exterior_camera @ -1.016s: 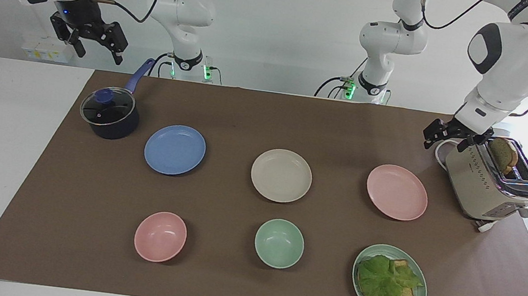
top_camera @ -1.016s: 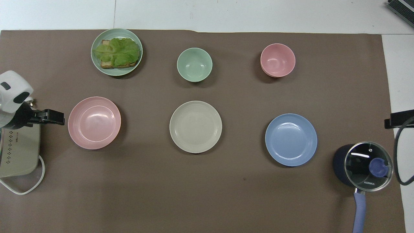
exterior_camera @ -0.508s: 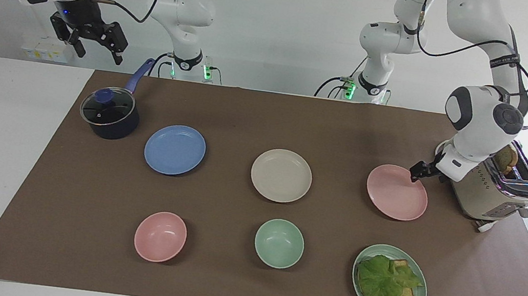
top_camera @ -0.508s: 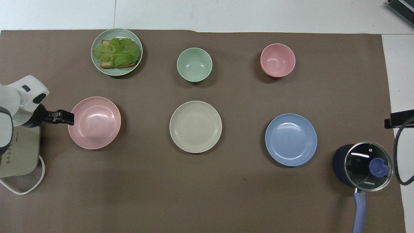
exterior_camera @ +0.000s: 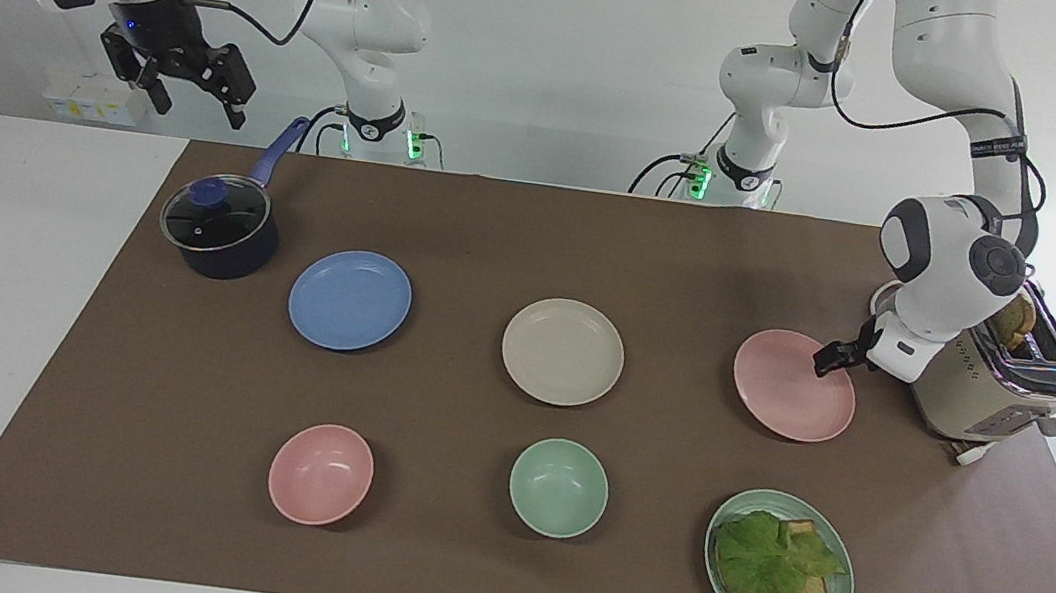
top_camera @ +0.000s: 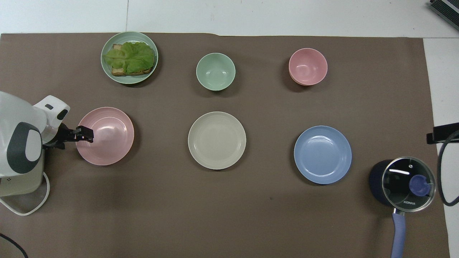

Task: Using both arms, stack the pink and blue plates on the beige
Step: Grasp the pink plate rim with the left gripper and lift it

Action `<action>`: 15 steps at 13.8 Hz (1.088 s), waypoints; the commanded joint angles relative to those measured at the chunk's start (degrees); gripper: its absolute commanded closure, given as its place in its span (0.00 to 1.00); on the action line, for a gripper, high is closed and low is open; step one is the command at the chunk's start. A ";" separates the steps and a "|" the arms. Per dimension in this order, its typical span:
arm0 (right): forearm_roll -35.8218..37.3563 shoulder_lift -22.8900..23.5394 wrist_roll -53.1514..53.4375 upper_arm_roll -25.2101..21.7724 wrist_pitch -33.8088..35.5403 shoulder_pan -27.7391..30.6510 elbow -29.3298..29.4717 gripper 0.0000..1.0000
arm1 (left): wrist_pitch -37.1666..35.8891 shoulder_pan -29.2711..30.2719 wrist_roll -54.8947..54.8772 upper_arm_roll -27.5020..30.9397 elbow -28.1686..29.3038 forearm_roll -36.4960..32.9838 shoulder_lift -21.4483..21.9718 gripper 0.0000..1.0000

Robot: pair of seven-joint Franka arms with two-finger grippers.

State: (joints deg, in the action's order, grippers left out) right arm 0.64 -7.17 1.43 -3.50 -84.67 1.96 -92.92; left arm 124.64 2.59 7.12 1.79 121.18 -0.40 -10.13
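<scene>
Pink plate (exterior_camera: 790, 397) under left gripper (exterior_camera: 831, 359)

A second ago the left gripper (exterior_camera: 831, 358) hung at the right edge of the facing frame, beside the upper end of the beige metal toaster (exterior_camera: 990, 389). It has since dropped and swung toward the frame's centre, and now sits over the toaster-side rim of the shallow pale pink round plate (exterior_camera: 791, 389). In the overhead frame it has slid from the left edge onto that rim.
</scene>
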 commanded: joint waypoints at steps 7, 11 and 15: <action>-0.29 -1.00 0.86 0.25 1.26 0.76 -0.86 0.00 | 1.58 0.84 1.58 -0.38 2.83 -0.13 1.25 0.94; -0.29 -1.09 0.86 0.25 1.17 0.76 -0.86 0.00 | 0.27 0.75 1.40 -0.38 2.31 -0.13 1.17 1.00; -0.29 -1.00 0.77 0.16 1.17 0.76 -0.86 0.00 | -9.81 0.75 1.14 -0.47 -3.56 -0.04 1.52 1.00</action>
State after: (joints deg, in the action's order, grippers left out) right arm 0.64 -7.17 1.45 -3.58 -83.81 2.02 -92.92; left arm 120.95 2.74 8.15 1.71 120.63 -0.19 -9.24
